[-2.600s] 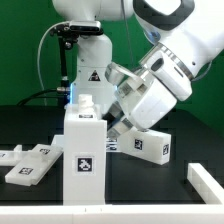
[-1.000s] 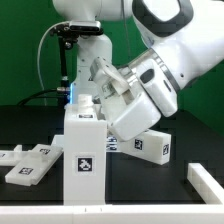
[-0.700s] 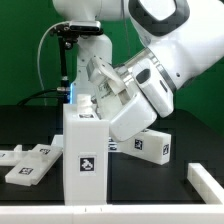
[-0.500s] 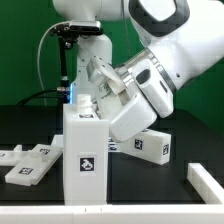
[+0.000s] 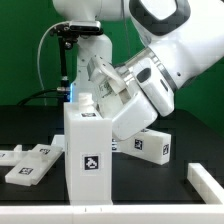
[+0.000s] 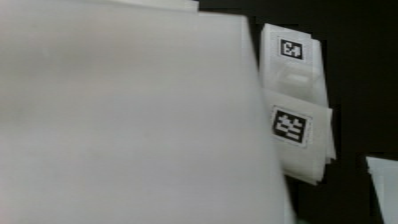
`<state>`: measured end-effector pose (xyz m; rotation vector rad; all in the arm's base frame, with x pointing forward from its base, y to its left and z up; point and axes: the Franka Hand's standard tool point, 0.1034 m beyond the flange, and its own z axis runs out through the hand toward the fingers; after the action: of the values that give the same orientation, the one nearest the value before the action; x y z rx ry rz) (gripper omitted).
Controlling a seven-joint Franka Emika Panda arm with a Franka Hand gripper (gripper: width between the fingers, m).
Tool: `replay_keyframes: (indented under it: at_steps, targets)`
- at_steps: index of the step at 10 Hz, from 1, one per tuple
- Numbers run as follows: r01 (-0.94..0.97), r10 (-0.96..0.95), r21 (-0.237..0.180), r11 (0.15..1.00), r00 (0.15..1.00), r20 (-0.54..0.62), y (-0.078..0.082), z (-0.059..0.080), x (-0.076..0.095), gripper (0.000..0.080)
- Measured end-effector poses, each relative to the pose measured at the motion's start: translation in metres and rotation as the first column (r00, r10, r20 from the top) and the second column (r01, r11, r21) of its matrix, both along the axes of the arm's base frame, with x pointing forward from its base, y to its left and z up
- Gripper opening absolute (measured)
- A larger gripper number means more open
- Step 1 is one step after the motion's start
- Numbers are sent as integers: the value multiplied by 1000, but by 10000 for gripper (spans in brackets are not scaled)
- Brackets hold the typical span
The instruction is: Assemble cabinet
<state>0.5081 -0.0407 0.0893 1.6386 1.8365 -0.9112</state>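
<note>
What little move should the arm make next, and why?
Probably lift the tall upright cabinet piece: the pincer has closed at its top edge, and its white side fills most of the wrist view. Whether it's clamped is hidden.

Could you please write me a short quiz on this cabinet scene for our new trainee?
1. True or false: the tall box lies on its side.
2. In the exterior view, on which side of the tall box does the low box lie? A) the left B) the right C) on top of it
3. How many tags show in the wrist view?
Key: 1 false, it stands upright; 2 B; 3 two.
</note>
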Motion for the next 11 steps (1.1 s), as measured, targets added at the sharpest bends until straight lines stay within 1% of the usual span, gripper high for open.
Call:
replay_keyframes:
  at_steps: [1, 2, 3, 4, 5, 6, 7, 8, 9, 10, 11]
  targets:
    - [46, -48, 35, 998, 998, 45, 1, 5, 2, 35]
    - [114, -119, 64, 991, 988, 97, 4, 13, 2, 35]
    - [195, -206, 101, 976, 972, 115, 11, 17, -1, 35]
    - [274, -297, 192, 942, 950, 101, 17, 23, 0, 34]
    - [334, -378, 277, 901, 917, 124, 18, 34, 4, 34]
    - [341, -398, 336, 878, 910, 117, 19, 36, 6, 34]
    - [316, -393, 410, 856, 912, 118, 16, 35, 10, 34]
    - [308, -399, 459, 833, 910, 114, 12, 34, 10, 34]
    - [338, -470, 537, 773, 873, 127, 13, 36, 12, 34]
    - [372, -576, 629, 683, 804, 150, 17, 40, 17, 34]
    - [398, -643, 670, 626, 750, 155, 21, 37, 18, 34]
